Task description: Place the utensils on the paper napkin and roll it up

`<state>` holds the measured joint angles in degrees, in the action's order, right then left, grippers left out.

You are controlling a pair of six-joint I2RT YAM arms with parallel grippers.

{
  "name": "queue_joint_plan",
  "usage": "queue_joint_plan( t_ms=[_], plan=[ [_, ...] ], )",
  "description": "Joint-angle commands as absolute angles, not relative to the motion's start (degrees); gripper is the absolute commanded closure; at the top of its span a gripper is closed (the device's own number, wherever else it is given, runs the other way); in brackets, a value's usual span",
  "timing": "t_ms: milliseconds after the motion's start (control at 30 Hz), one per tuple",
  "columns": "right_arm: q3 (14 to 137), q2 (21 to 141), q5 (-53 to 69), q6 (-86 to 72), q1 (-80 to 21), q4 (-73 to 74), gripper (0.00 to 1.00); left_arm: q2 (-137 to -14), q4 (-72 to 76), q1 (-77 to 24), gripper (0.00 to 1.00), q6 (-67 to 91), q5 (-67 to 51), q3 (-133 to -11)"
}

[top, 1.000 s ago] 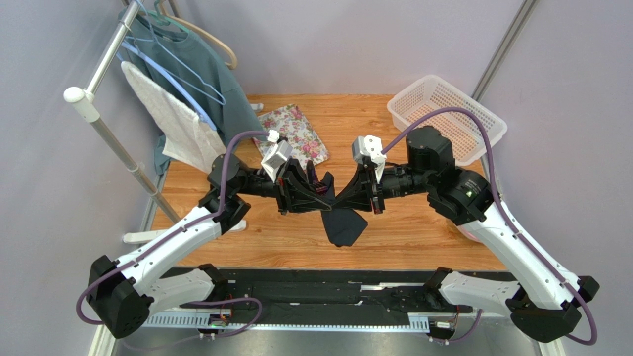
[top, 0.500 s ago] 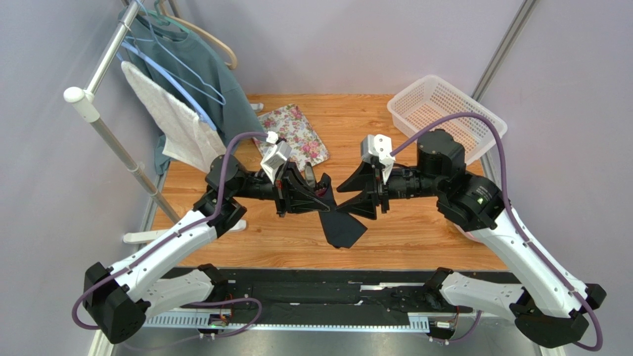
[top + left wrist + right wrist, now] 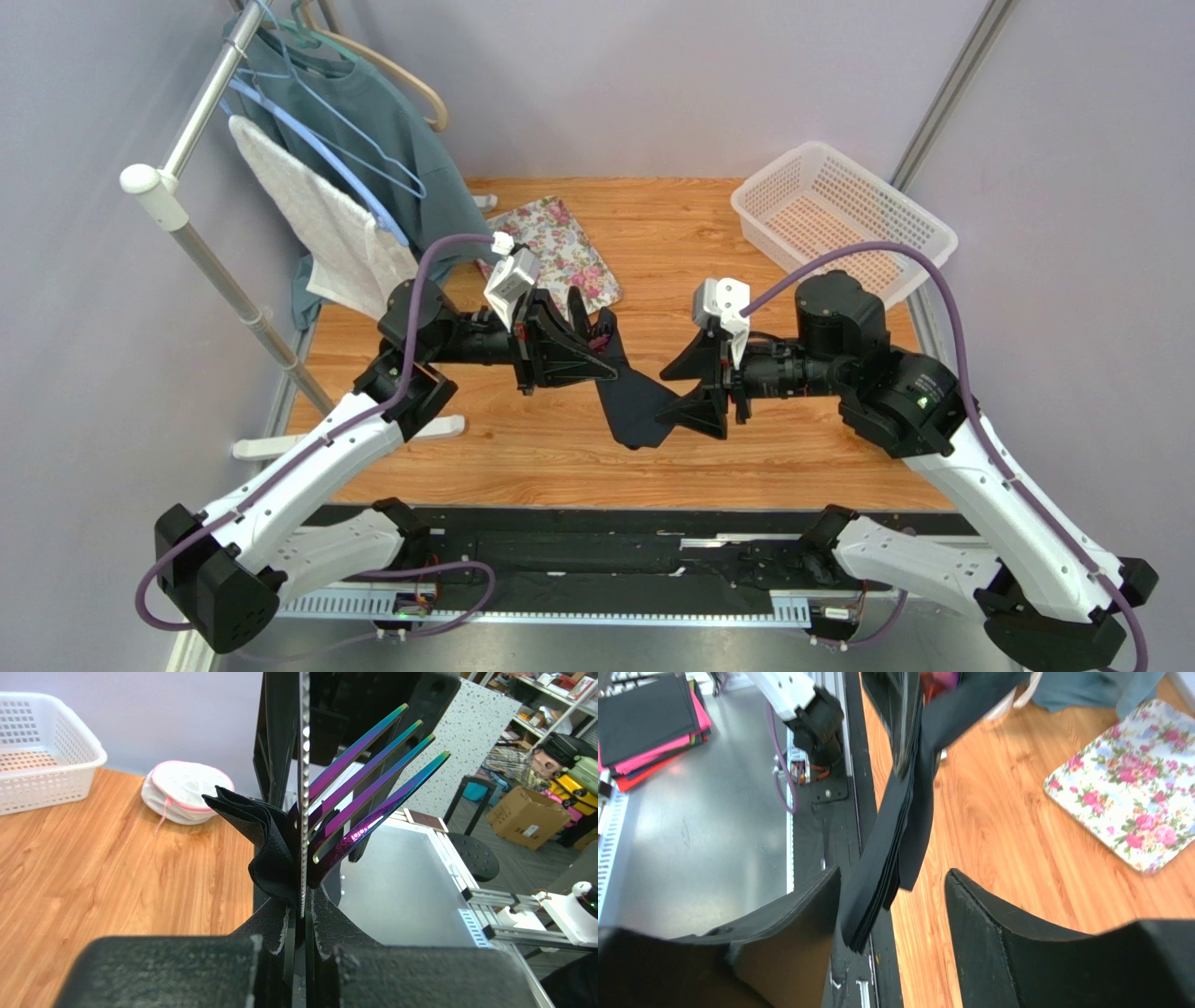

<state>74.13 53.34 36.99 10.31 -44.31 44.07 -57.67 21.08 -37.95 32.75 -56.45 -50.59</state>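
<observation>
A thin black paper napkin (image 3: 638,406) is up in the air over the wooden table (image 3: 786,445). It is not lying flat. The left gripper (image 3: 303,913) is squeezed tight on one end of it. Poking out of that same pinch are a slim shiny purple fork (image 3: 365,791) and a pale grey knife with a bumpy edge (image 3: 303,756). So the fork and knife are already together with the napkin, and that part looks done.

The right gripper (image 3: 892,882) has its two fingers spread wide. The loose end of the napkin hangs down between them, but they are not pinching it.

The rolling does not look finished. The napkin is bunched at one end and hangs in loose, flat folds at the other. I think it needs to be wound snugly around the fork and knife and then put down.
</observation>
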Motion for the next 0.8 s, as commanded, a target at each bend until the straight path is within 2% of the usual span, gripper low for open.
queue_joint_plan(
  t_ms=[0, 67, 167, 200, 267, 767],
  plan=[
    [71.8, 52.2, 34.2, 11.3, -43.6, 45.8, 0.50, -56.3, 22.3, -37.7, 1.00, 31.6, -56.9, -54.1],
    [71.5, 52.5, 33.9, 11.3, -42.8, 45.9, 0.60, -55.8, 22.2, -37.6, 1.00, 31.4, -57.3, -54.1],
    [71.9, 52.9, 34.3, 11.2, -41.8, 45.9, 0.80, -55.1, 21.6, -37.7, 1.00, 31.2, -57.6, -53.9],
    [71.9, 53.1, 34.3, 11.5, -41.7, 45.8, 0.91, -54.9, 21.8, -37.7, 1.00, 31.2, -57.7, -53.6],
    [71.4, 53.6, 34.4, 12.9, -41.4, 45.8, 1.00, -54.7, 22.5, -37.6, 1.00, 31.8, -58.6, -53.4],
    [68.3, 61.6, 44.5, 18.0, -41.0, 36.3, 1.00, -56.8, 32.1, -38.7, 1.00, 40.7, -61.3, -55.0]
  ],
)
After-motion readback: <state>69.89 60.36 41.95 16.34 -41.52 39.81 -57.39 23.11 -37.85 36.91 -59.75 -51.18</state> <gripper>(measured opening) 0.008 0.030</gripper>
